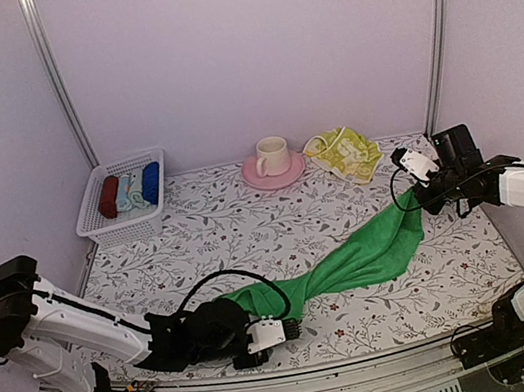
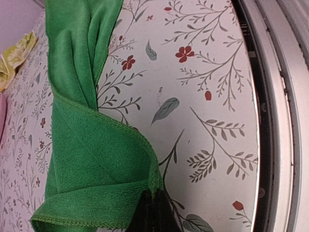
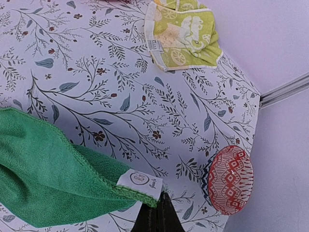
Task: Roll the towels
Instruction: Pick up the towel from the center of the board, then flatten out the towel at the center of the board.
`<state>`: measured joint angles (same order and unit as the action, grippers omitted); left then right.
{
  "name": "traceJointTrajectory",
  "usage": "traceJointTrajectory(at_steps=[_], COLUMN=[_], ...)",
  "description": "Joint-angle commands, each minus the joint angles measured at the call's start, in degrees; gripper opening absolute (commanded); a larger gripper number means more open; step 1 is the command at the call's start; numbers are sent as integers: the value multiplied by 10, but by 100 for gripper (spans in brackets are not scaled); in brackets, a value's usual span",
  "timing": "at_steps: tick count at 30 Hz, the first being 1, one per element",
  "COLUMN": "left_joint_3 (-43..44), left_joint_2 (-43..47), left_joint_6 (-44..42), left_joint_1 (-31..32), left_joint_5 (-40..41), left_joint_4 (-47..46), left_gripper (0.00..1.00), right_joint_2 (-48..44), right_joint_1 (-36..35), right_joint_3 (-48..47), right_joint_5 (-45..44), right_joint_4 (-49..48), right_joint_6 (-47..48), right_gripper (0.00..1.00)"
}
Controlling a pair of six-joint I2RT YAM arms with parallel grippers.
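Green towel [image 1: 359, 258] bunched into a twisted band, slung across worktop [image 1: 248, 229] between both tools. Left tool [image 2: 153, 212] pinching one corner, right tool [image 3: 157, 215] pinching the labelled corner. Yellow printed towel [image 1: 344, 153] lies crumpled, well beyond right tool.

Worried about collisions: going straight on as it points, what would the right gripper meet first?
Probably the bare table just ahead of the right gripper; beyond that the yellow towel, though depth is unclear.
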<state>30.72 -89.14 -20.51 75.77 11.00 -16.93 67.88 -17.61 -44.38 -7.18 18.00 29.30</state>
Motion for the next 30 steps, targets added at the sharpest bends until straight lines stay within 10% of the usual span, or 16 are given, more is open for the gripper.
traceJointTrajectory(at_steps=[1,17,30], left_joint_3=[9,101,95], left_joint_2=[-8,254,396], left_joint_6=[-3,38,-3], left_joint_1=[10,-93,-43], left_joint_5=[-2,210,350], left_joint_4=[-16,7,17], left_gripper=[0,0,0], right_joint_2=[3,-60,-207], right_joint_1=[1,1,1], right_joint_3=[6,-70,-154], right_joint_5=[6,99,197], right_joint_4=[0,46,273], right_joint_6=[-8,28,184], right_gripper=[2,2,2])
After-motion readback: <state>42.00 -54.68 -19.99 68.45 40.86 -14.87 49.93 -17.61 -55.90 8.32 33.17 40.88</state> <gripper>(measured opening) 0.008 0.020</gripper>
